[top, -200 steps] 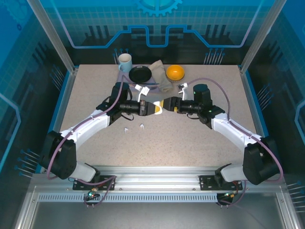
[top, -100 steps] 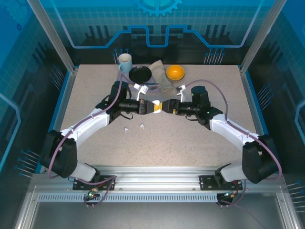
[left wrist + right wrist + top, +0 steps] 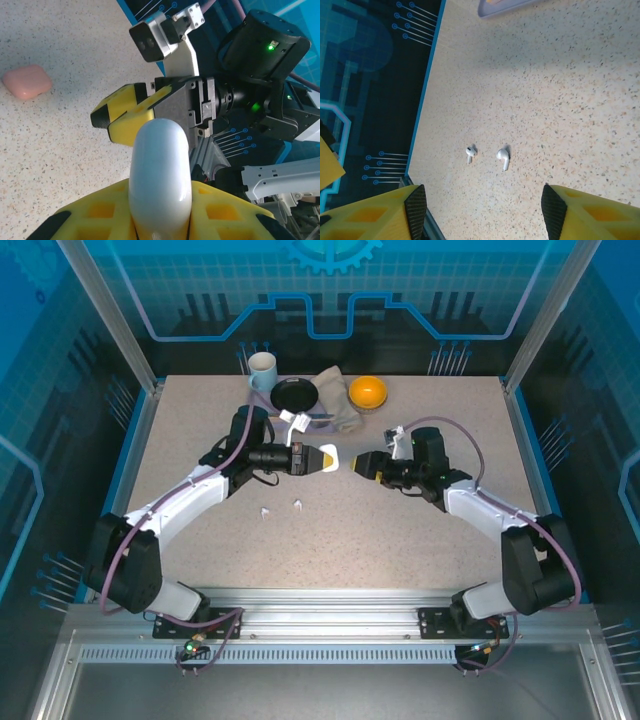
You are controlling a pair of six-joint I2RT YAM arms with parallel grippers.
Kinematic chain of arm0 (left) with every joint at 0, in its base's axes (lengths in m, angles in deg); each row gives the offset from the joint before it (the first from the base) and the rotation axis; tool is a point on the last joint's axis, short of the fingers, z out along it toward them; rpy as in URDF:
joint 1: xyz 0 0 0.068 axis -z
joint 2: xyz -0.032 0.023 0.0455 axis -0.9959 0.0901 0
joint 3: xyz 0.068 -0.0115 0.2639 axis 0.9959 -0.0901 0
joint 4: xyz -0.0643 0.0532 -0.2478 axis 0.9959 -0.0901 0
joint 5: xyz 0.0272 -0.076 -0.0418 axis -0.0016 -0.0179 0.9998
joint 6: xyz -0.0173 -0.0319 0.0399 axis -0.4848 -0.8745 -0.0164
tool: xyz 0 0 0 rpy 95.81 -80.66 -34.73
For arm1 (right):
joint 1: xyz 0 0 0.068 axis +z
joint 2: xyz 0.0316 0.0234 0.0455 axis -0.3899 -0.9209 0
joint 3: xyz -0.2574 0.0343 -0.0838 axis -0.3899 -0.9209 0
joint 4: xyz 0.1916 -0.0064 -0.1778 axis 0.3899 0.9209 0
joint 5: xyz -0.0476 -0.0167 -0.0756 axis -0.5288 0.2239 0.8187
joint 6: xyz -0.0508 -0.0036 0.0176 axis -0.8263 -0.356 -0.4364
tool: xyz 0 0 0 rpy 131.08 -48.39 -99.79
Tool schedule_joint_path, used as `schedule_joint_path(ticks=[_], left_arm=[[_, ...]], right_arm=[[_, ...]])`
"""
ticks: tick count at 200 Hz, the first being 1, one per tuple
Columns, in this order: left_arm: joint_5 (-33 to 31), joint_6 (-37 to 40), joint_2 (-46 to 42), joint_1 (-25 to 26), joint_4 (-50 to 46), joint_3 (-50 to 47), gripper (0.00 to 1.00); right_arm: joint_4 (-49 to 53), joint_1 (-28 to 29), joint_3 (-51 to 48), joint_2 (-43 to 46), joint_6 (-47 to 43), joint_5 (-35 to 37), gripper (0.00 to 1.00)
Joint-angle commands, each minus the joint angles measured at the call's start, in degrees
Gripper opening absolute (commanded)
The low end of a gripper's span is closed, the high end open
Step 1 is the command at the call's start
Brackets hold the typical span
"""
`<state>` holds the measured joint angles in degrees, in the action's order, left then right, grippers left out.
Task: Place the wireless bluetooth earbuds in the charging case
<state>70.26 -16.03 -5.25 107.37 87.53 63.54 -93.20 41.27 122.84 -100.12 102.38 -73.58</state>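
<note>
My left gripper (image 3: 322, 458) is shut on a smooth white charging case (image 3: 160, 170), held above the table's middle; the case (image 3: 329, 458) sticks out past its yellow fingers (image 3: 95, 215). I cannot tell if its lid is up. My right gripper (image 3: 359, 464) faces it from the right, a short gap away, open and empty. In the left wrist view the right gripper's yellow fingers (image 3: 131, 120) sit just behind the case. Two white earbuds (image 3: 470, 151) (image 3: 503, 157) lie on the table, below my open right gripper (image 3: 484, 212) in its wrist view. Those earbuds (image 3: 266, 511) (image 3: 298, 504) lie in front of the left arm.
A salmon-pink case (image 3: 27, 81) rests on the table beyond the right gripper. At the back stand a white mug (image 3: 262, 370), a black bowl (image 3: 294, 395), an orange (image 3: 368, 392) bowl and a crumpled cloth (image 3: 340, 412). Blue walls (image 3: 135, 450) edge the table.
My right gripper has drawn back to the right, off the white case it was touching, and its jaws have narrowed a little. The left gripper keeps the case in nearly the same spot.
</note>
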Motion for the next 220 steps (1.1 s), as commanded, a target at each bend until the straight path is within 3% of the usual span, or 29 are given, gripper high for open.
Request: schedule_joint_path(ticks=[1, 51, 124, 220], left_arm=[[2.07, 0.91, -1.59, -0.05, 1.35, 1.13, 0.1], [2.57, 0.18, -0.1, -0.06, 2.68, 1.46, 0.1], [2.87, -0.17, 0.78, -0.11, 2.97, 2.48, 0.1], [2.7, -0.21, -0.34, -0.05, 3.01, 3.4, 0.1]], right_arm=[[0.99, -0.16, 0.12, 4.6, 0.17, -0.8, 0.65], [1.34, 1.39, 3.3, 10.07, 0.49, -2.5, 0.67], [2.02, 6.44, 12.72, 2.54, -0.95, -1.65, 0.66], [-1.87, 2.95, 5.6, -2.45, 0.24, 0.33, 0.62]])
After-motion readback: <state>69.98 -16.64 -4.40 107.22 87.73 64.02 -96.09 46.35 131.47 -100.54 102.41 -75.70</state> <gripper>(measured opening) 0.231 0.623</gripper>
